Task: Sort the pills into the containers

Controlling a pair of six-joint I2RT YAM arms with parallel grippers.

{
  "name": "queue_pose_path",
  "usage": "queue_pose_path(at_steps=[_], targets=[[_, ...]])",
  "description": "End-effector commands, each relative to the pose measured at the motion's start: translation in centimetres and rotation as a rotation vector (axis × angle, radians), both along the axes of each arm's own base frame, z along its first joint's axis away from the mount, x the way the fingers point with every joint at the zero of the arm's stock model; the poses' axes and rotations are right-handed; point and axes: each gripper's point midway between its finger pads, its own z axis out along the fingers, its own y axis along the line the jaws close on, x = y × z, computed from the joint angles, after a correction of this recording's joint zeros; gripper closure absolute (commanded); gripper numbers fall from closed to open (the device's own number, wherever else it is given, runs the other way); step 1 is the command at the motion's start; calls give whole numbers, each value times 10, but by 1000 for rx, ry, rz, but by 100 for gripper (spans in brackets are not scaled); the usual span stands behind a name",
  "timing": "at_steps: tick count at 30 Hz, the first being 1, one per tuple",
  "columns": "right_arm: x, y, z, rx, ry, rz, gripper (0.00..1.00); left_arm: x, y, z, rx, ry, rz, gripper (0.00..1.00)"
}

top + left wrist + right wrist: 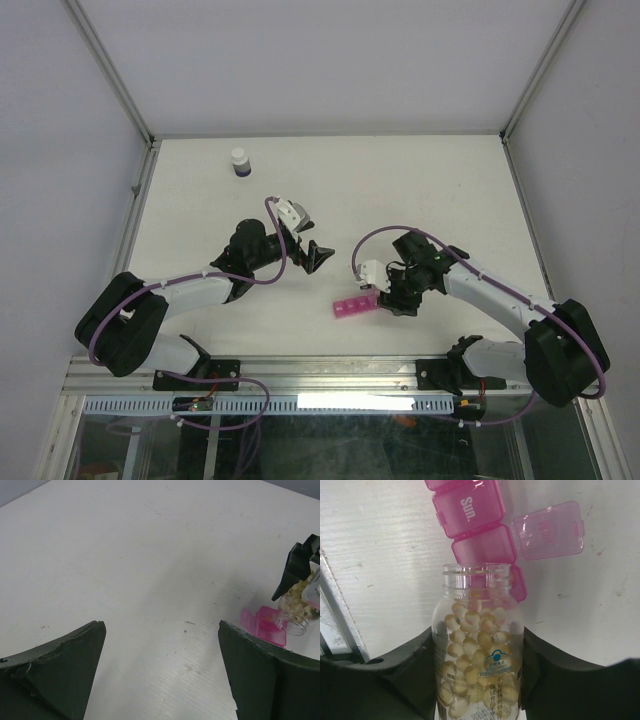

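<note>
Pink pill-box strip [355,306] lies flat on the white table [450,180], near the front edge and between the two arms, closer to the right one. Its long axis runs roughly left-right across the table, and its right end almost touches the right gripper [395,300]. In the right wrist view the strip leads straight away from the bottle mouth, up and a bit left. One lid [547,530] is flipped open out to the side; the other visible lids, incl. the "Sun." one, are down. The open compartment [517,582] sits right at the lip of the clear bottle [479,655], in plain view, and I see no pills in it; none are visible in the closed ones either. The right gripper is about half closed, clamped on the bottle body. The bottle is uncapped, mostly full of pale yellow softgels, and tipped with its mouth toward the strip. Looks like the pour step; what matters is keeping the mouth over that one open cell, since a slight overshoot would drop pills on the table or on a closed lid. Left gripper [318,255] has its jaws spread wide, holds nothing, and hangs above bare table well apart from the strip, up and to its left. A white-capped dark bottle [240,162] stands far back left, out of play.
</note>
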Motion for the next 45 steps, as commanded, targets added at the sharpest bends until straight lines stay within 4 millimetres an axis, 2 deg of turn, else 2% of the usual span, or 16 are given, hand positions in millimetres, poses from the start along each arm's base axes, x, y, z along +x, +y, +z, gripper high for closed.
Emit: queue_pose_path(at_steps=[1,5,8,10,13,15,18,20,23,25,28,30,38,41,43,45], targets=[[14,5,9,20,-68,-15,100,2,-10,26,-33,-79,-33,1],[25,4,9,11,-115,-50,100,2,-10,25,-32,-78,-32,1],[7,13,14,58,-27,4,100,2,-10,26,-33,-79,-34,1],[27,3,11,10,-123,-59,100,2,-10,26,-33,-79,-34,1],[5,13,15,63,-21,13,100,2,-10,26,-33,-80,-33,1],[28,3,11,10,-125,-66,100,2,-10,25,-32,-78,-34,1],[4,16,19,85,-20,19,100,1,-10,25,-31,-78,-34,1],[32,0,9,-2,-144,-86,100,2,-10,25,-31,-78,-33,1],[3,14,16,73,-2,15,100,2,-10,25,-31,-78,-34,1],[31,2,11,13,-145,-78,100,2,-10,26,-32,-80,-34,1],[3,12,16,64,0,12,100,2,-10,26,-32,-79,-34,1],[27,2,12,21,-135,-58,100,2,-10,25,-31,-79,-35,1],[4,13,19,78,-16,21,100,2,-10,25,-30,-78,-35,1],[27,-3,8,-7,-103,-68,100,2,-10,26,-31,-78,-34,1],[1,11,16,70,13,12,100,2,-10,25,-30,-78,-35,1],[27,1,11,26,-129,-70,100,2,-10,25,-30,-78,-35,1]])
